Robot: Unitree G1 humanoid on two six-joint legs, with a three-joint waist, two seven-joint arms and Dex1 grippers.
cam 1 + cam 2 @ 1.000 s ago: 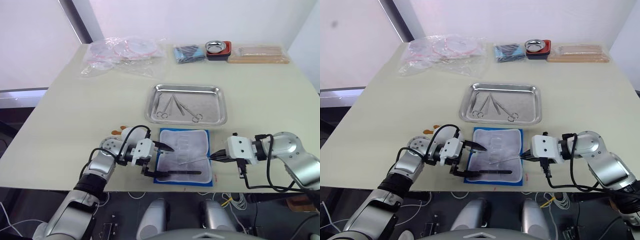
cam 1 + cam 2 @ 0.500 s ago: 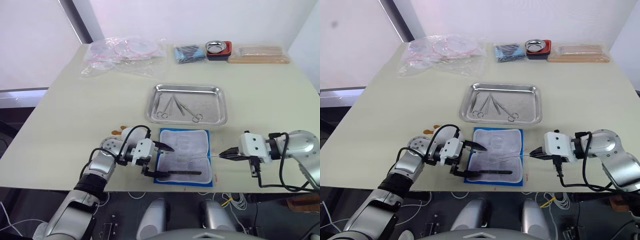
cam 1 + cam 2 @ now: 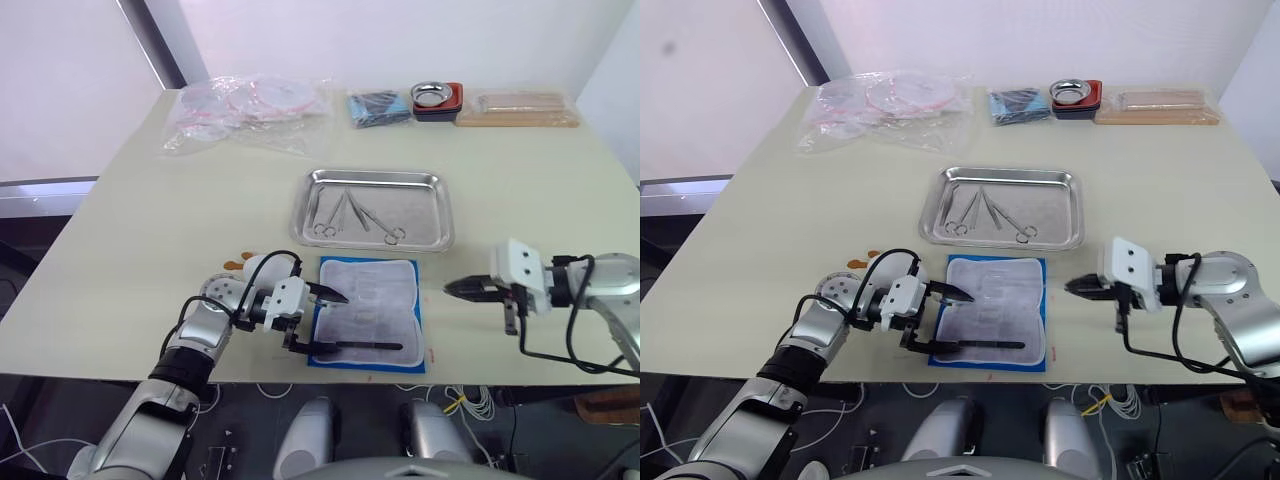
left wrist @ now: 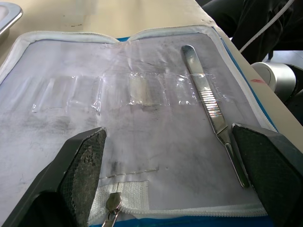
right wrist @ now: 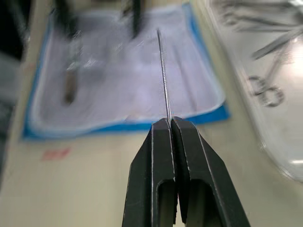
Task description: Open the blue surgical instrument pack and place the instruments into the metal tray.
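Right wrist view gives me the clearest read: my right gripper has its two black fingers pressed together on the near end of a thin silver instrument, which sticks straight out over the blue surgical instrument pack. In the head views that gripper now sits to the right of the pack, clear of its edge, whereas a second ago its tips were at the pack's right border with the thin tool lying across the lining; it has drawn away to the right and slightly farther up the table. The pack lies open and flat near the front edge of the table, pale lining up. My left gripper is as it was, fingers spread wide over the pack's left side, one finger resting on the lining. One flat metal tool remains on the lining along the near edge. The metal tray, just beyond the pack, holds several ring-handled instruments.
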